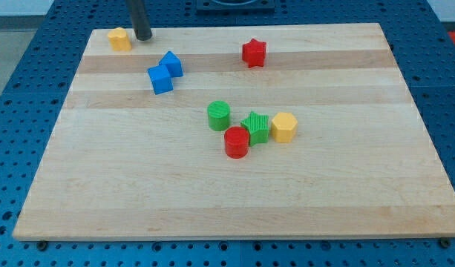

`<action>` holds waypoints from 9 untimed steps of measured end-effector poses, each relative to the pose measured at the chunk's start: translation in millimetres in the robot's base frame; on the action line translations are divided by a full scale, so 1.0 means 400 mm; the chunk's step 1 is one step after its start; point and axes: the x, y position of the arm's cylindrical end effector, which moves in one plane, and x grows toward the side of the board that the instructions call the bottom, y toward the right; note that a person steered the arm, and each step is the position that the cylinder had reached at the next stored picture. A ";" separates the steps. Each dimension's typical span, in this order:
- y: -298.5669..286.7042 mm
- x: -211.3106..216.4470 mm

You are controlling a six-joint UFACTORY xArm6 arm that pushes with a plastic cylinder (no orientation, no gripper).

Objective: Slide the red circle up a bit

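Observation:
The red circle (pixel 237 142) sits near the middle of the board, touching the green star (pixel 255 127) at its upper right and just below the green circle (pixel 219 116). A yellow hexagon (pixel 283 127) stands right of the green star. My tip (pixel 143 36) is at the board's top left, just right of a yellow block (pixel 119 38), far up and left of the red circle.
Two blue blocks (pixel 165 72) lie together in the upper left. A red star (pixel 254 53) sits near the top middle. The wooden board (pixel 234 208) rests on a blue perforated table.

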 end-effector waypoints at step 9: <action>0.352 0.822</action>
